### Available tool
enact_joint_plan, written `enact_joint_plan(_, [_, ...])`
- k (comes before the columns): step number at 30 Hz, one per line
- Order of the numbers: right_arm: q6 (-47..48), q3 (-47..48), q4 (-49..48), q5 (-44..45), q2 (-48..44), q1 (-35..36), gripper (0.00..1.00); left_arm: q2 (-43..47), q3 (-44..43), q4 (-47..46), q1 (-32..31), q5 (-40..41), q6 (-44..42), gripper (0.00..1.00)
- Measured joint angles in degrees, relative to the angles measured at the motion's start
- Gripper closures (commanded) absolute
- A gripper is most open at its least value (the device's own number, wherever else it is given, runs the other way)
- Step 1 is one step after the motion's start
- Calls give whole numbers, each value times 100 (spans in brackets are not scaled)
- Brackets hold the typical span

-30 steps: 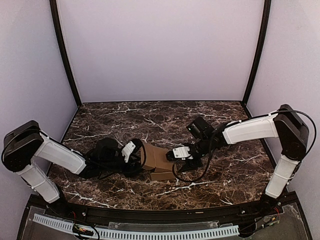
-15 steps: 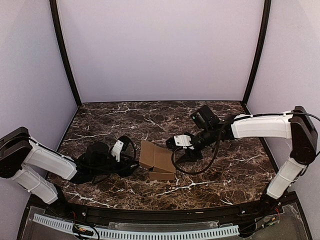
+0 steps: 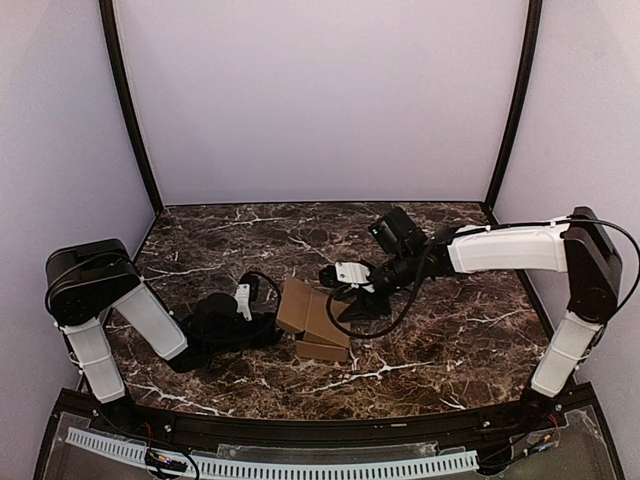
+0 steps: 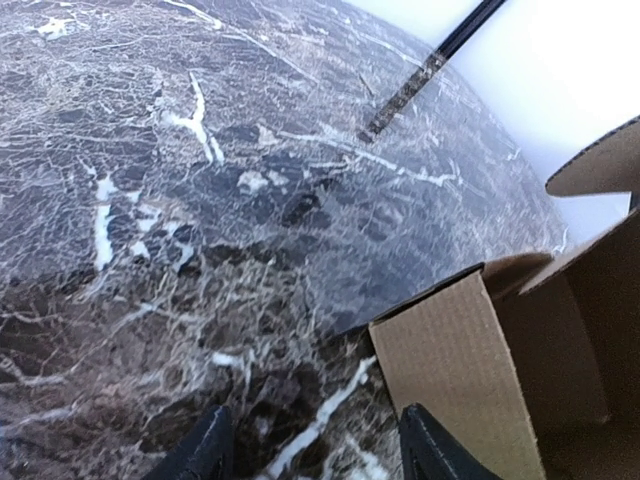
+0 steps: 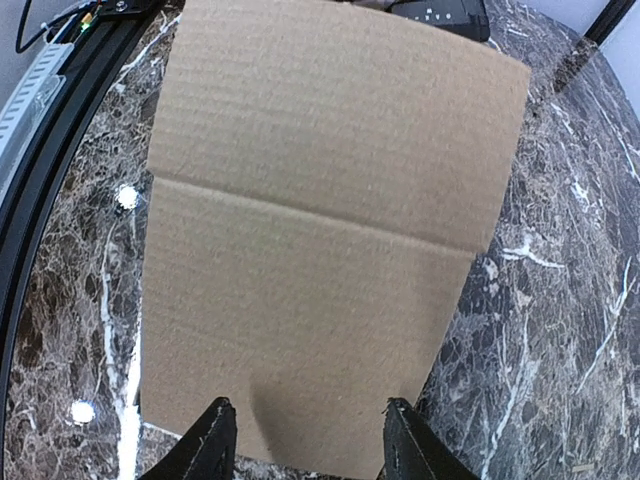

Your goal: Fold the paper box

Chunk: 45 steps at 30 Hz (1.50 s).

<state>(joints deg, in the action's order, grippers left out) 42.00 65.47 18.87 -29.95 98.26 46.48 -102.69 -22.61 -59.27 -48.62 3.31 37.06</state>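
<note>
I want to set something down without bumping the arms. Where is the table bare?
The far strip of the table along the back wall is bare, and so is the right front, between the paper box and the right arm's base. The middle is crowded: left gripper and right gripper flank the box, both open.

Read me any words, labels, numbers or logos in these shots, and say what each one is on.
No text can be read anywhere.
paper box: plain brown cardboard, no print.
black part beyond the box in the right wrist view: tiny white marks, too small to read.
table: marble veins only, no lettering.
</note>
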Motion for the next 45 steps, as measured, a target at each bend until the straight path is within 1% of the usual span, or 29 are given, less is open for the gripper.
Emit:
enact_joint_plan(3, [-105, 138, -87, 94, 125, 105, 51, -258, -33, -457, 0, -15, 254, 42])
enact_joint_plan(9, [-210, 129, -254, 313, 492, 188, 51, -459, -85, -839, 0, -92, 533, 43])
enact_joint_plan(18, [-208, -278, -750, 476, 339, 188, 51, -444, 177, -1198, 0, -44, 1021, 43])
enact_joint_plan(21, [-199, -352, -804, 498, 275, 186, 50, -205, 483, -1193, 26, 111, 1311, 43])
enact_joint_plan(25, [-162, -404, -837, 501, 227, 186, 50, 555, 1176, -852, 81, 457, 1617, 42])
enact_joint_plan(28, [-136, -417, -850, 509, 227, 186, 50, 1423, 1655, -459, 90, 673, 1711, 40])
enact_joint_plan(30, [-111, -428, -861, 511, 223, 186, 50, 2155, 1725, 63, 90, 710, 1731, 38])
enact_joint_plan(33, [-70, -450, -859, 516, 190, 186, 50, 3534, 1335, 1403, 90, 640, 1578, 32])
enact_joint_plan(34, [-61, -461, -857, 520, 175, 186, 50, 3952, 1080, 1849, 90, 592, 1478, 31])
enact_joint_plan(36, [-50, -481, -857, 535, 157, 186, 50, 4457, 573, 2527, 90, 492, 1287, 32])
enact_joint_plan(39, [-50, -494, -863, 538, 151, 186, 50, 4487, -103, 3287, 90, 267, 1082, 37])
enact_joint_plan(41, [-50, -498, -866, 540, 146, 186, 50, 4186, -463, 3698, 90, 28, 988, 41])
enact_joint_plan(43, [-50, -505, -870, 538, 142, 186, 50, 3657, -826, 4175, 90, -234, 933, 44])
enact_joint_plan(45, [-50, -518, -881, 540, 125, 186, 50, 3265, -1016, 4555, 90, -439, 909, 48])
